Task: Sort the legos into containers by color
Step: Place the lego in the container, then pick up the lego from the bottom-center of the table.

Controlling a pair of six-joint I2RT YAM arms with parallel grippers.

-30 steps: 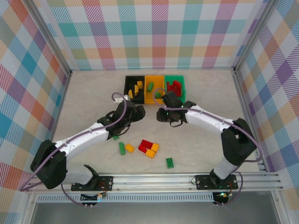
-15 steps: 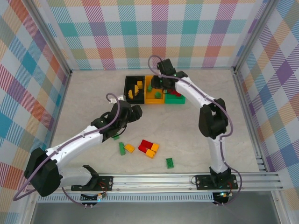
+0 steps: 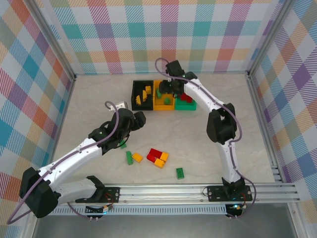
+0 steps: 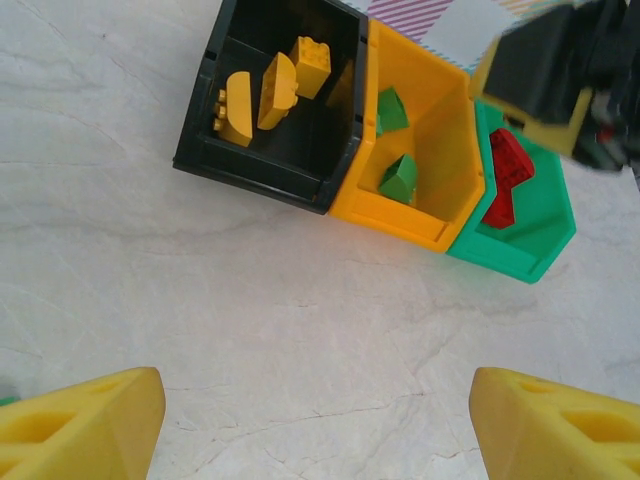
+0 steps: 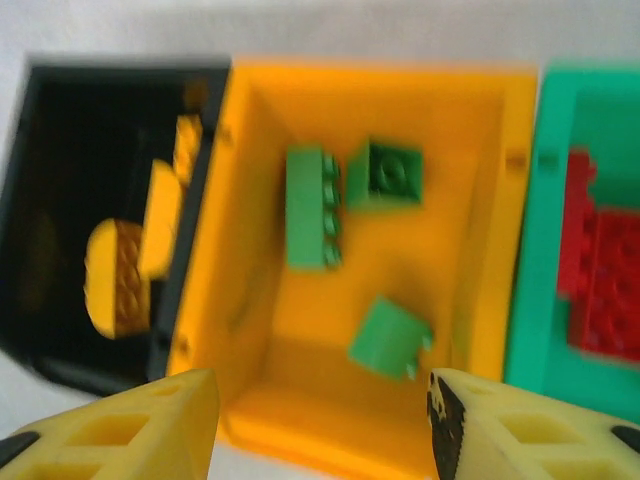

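Right hand (image 5: 320,388) wider over orange bin (image 5: 290,335)

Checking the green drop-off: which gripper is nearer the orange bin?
Right. The right gripper hovers over the orange bin; the left gripper is short of it, over the table.

Pastel plaid walls (image 3: 168,34) on three sides, even diffuse light. Bench (image 3: 94,99) is pale marble-look, faint grey veins. Aluminium corner posts (image 3: 52,42), extrusion rail (image 3: 168,189) along the near edge.

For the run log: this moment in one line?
right gripper: open above orange bin | left gripper: open, empty | orange bin: green bricks inside
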